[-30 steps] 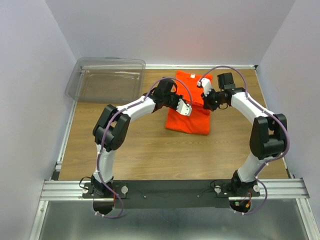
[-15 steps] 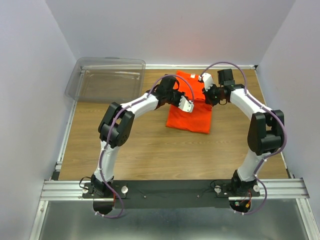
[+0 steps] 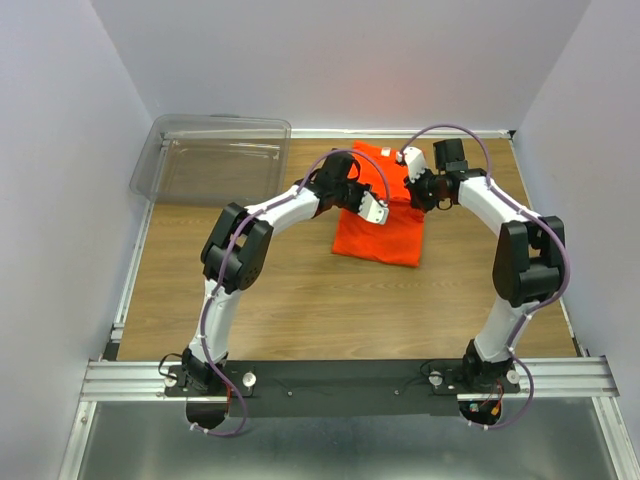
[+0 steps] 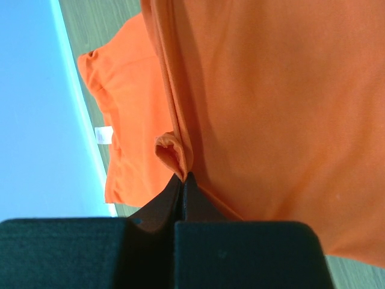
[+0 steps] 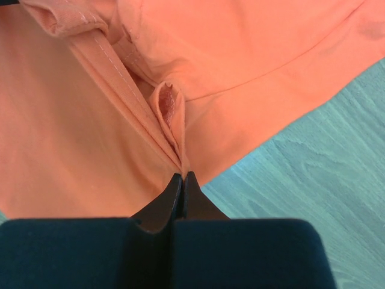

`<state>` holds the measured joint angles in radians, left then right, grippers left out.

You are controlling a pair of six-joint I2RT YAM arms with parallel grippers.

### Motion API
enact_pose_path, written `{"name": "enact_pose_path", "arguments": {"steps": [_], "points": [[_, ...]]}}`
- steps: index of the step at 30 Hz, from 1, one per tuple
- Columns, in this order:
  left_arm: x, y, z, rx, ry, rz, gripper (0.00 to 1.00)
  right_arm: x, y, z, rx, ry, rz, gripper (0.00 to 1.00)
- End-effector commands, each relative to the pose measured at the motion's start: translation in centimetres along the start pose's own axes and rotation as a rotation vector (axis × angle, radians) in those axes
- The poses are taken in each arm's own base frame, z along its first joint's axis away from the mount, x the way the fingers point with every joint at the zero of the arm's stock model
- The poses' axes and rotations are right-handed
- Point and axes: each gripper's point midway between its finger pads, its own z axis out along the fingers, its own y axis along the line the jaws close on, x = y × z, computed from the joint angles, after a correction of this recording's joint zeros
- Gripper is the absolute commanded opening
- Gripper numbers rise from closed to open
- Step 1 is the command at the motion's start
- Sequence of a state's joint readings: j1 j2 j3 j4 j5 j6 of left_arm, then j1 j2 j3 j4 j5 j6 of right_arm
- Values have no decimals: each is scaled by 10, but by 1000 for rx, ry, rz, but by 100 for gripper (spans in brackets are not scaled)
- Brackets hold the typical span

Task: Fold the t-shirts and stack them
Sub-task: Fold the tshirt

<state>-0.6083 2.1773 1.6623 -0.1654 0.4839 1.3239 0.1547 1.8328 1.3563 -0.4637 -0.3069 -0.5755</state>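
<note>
A bright orange t-shirt (image 3: 380,232), folded, hangs and drapes from both grippers at the back middle of the table. My left gripper (image 3: 374,209) is shut on a pinch of its edge, which also shows in the left wrist view (image 4: 183,174). My right gripper (image 3: 409,164) is shut on a fold of the same fabric, seen in the right wrist view (image 5: 182,174). A second layer of orange t-shirt (image 4: 123,108) with a small white neck tag (image 4: 103,135) lies underneath on the table, toward the back edge.
A clear plastic bin (image 3: 215,160) stands at the back left corner. Pale walls close in the table at the back and both sides. Bare wooden tabletop (image 3: 300,300) lies between the shirt and the arm bases.
Both grippers have moved a little toward the back wall with the orange shirt held between them. The shirt's front edge has shifted back slightly. Both stay shut.
</note>
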Motion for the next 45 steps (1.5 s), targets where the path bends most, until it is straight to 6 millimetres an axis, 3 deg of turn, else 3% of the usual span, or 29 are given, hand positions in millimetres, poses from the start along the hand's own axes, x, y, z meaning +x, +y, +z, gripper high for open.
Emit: {"name": "enact_pose_path", "arguments": {"steps": [1,5,6,7,9,10,11,12,13,15,17,18,19,21,22,23,24,26,30,33,34,35,40,45], "points": [[15,9,-2,-17,26,-13,0,-1,-20,-1,60,7,21,3],[17,9,-1,-23,31,-13,0,-2,-22,1,63,7,27,7],[20,10,-1,-34,51,-27,7,-4,-23,2,65,4,31,11],[22,22,-1,-92,69,-37,34,-3,-22,5,63,7,49,16],[35,44,-9,-211,155,-142,60,-7,-28,8,88,-10,74,23],[33,66,-15,-283,153,-144,66,-11,-38,8,135,-25,111,29],[32,76,-19,-317,164,-145,67,-9,-41,7,154,-18,133,34],[35,94,-30,-396,195,-156,68,-14,-53,5,216,-36,171,52],[35,103,-37,-435,208,-161,69,-18,-60,3,247,-48,185,57],[39,118,-59,-523,273,-169,73,-23,-73,-5,285,-75,211,59],[27,143,-91,-647,271,-183,73,-28,-79,-13,301,-100,238,59],[28,139,-99,-668,284,-214,73,-32,-82,-20,307,-118,243,59],[12,147,-115,-694,239,-256,72,-36,-74,-26,270,-144,236,58],[-14,138,-114,-621,117,-277,71,-39,-50,-31,146,-177,173,57],[-17,119,-107,-558,96,-315,69,-41,-29,-31,38,-206,95,56],[-28,115,-110,-533,57,-336,68,-41,-18,-33,-7,-216,82,55],[-36,100,-100,-473,0,-397,66,-32,-5,-32,-55,-205,83,51],[-34,80,-86,-415,-15,-462,61,-26,5,-27,-105,-188,114,47],[-11,43,-53,-336,21,-629,60,-20,13,-21,-152,-168,149,45],[5,16,-29,-215,63,-689,61,-22,17,-24,-161,-176,157,48],[4,21,-27,-203,51,-691,61,-20,16,-24,-156,-174,159,51],[15,6,-20,-152,77,-716,61,-19,16,-22,-156,-167,161,51],[16,3,-14,-101,38,-724,61,-10,17,-14,-162,-143,168,54],[32,-4,-4,-100,92,-739,61,-10,19,-13,-173,-144,169,55]]}}
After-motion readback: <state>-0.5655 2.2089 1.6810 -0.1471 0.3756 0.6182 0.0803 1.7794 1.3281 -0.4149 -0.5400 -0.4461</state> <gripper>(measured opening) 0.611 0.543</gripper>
